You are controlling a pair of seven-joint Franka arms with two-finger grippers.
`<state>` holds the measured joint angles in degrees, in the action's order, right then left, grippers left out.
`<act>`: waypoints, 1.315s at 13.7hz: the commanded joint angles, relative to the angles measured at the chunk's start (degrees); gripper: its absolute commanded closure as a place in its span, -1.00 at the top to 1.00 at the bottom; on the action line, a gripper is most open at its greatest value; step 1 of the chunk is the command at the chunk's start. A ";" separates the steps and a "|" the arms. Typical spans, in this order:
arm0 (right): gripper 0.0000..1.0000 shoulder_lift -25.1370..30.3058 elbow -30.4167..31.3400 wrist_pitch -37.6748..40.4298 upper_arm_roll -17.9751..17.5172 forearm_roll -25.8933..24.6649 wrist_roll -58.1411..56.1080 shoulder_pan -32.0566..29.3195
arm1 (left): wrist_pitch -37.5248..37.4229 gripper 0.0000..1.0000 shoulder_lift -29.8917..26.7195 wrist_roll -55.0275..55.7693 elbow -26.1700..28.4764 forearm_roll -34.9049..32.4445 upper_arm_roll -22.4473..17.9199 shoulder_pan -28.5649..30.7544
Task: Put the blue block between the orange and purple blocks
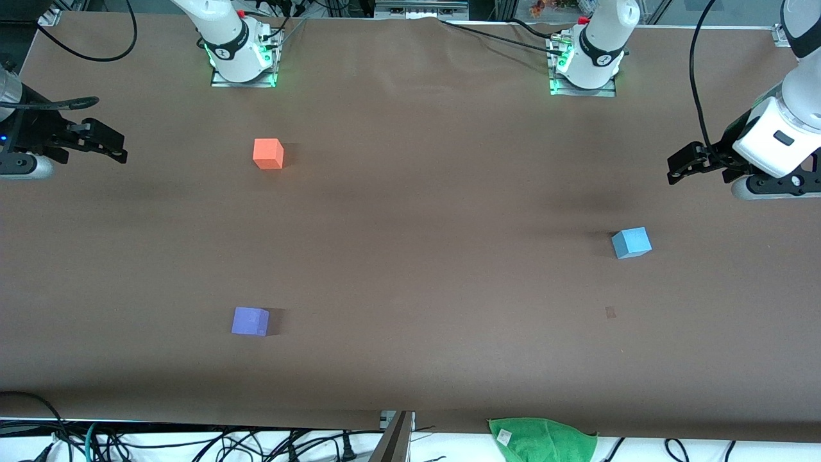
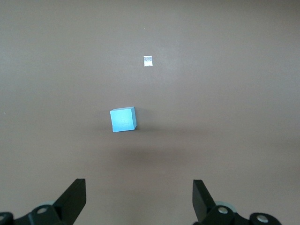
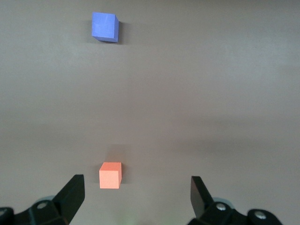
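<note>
Three little matte cubes are sitting on the brown table, all the same size. The blue block is light sky-blue, turned a bit askew, toward the left arm's end, well apart from the others. From it, the orange block lies toward the right arm's end and farther from the front camera; the purple block is nearer that camera. Left gripper hangs wide open near the blue block, right gripper wide open at its own end, both holding nothing.

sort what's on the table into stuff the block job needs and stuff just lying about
Needed:
small sky-blue matte cube
small bright orange matte cube
small violet-purple matte cube
open left hand

Lying about:
crumpled green cloth at the table edge nearest the front camera
small pale mark
</note>
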<state>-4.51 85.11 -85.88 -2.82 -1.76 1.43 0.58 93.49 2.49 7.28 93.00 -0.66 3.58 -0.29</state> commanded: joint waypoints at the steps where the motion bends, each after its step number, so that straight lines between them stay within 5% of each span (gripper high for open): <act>1: 1.00 0.38 0.32 -0.34 -0.34 1.15 -0.90 -0.85 | -1.11 1.00 0.50 -1.22 -1.15 0.58 0.11 0.38; 8: 1.00 0.38 0.32 -0.34 -0.34 1.15 -0.90 -0.85 | -2.96 1.00 0.94 -1.22 0.34 0.49 -0.24 1.17; 11: 1.00 0.29 0.32 -0.34 -0.34 1.15 -0.99 -0.85 | -1.13 1.00 0.76 -1.22 5.77 -3.71 -0.16 1.35; 16: 1.00 0.03 0.23 -0.17 -0.34 1.15 -1.07 -0.85 | 20.72 1.00 3.21 -0.95 21.15 -4.08 -0.07 5.46; 18: 1.00 0.03 0.23 -0.17 -0.34 1.15 -1.07 -0.85 | 24.98 1.00 9.35 -1.48 20.83 -3.56 -0.07 8.28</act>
<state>-4.83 85.11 -85.88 -2.81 -1.76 1.43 0.57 115.02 7.52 7.26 113.84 -3.97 3.08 5.28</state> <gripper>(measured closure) 0.000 0.000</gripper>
